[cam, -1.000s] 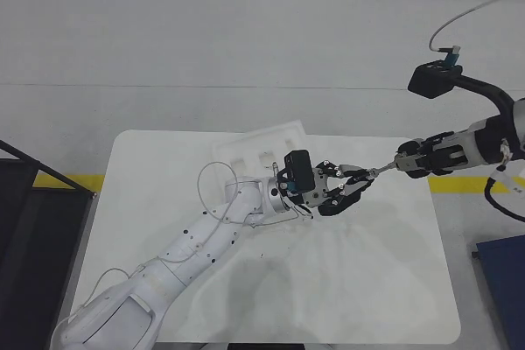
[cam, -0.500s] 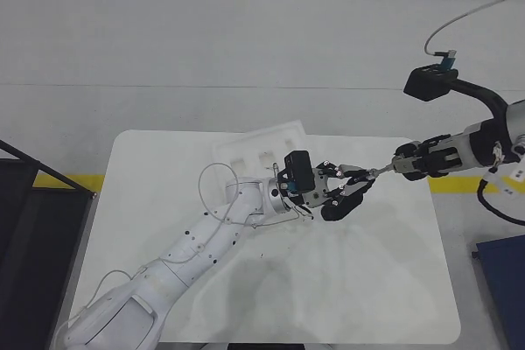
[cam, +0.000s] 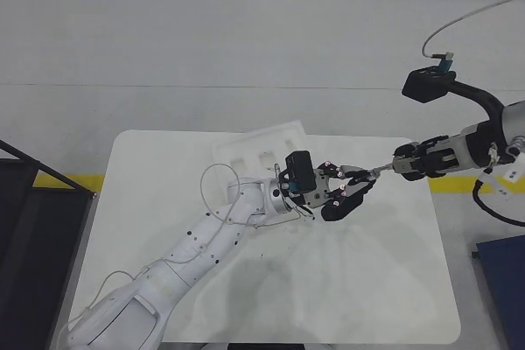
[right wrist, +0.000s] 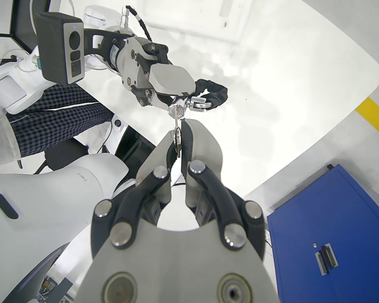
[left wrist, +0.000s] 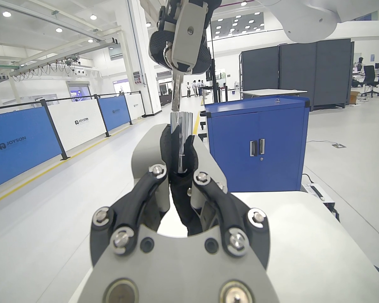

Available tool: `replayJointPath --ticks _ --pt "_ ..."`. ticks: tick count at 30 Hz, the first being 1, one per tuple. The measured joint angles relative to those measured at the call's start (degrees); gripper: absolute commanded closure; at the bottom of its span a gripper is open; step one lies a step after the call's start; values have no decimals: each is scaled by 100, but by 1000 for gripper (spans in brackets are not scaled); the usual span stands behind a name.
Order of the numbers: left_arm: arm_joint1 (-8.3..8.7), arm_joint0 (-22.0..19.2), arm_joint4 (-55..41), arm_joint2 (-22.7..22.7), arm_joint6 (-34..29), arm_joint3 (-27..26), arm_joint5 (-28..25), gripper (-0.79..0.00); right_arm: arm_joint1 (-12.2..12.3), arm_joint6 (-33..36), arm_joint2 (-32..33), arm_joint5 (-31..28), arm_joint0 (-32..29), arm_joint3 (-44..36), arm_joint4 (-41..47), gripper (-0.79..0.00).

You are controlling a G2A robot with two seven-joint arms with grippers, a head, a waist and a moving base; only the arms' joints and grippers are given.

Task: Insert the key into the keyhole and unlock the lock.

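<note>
Left wrist view: left pincer clamps a cylindrical chrome lock; right pincer pinches flat key.

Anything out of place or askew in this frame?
Nothing stands out. The left gripper clamps the lock above the table, the right gripper pinches the key, and the key's tip sits at the lock's end, roughly in line. Nothing looks bent or dropped.

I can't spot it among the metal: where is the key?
The key is pinched in the right gripper, above the table's right part in the top view, its tip at the end of the lock held by the left gripper.
</note>
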Motion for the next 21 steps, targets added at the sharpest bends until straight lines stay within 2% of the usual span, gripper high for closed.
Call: replayJointPath --ticks 21 --pt "-58 -42 347 -67 66 102 -118 0 -81 223 -6 84 -25 130 1 0"
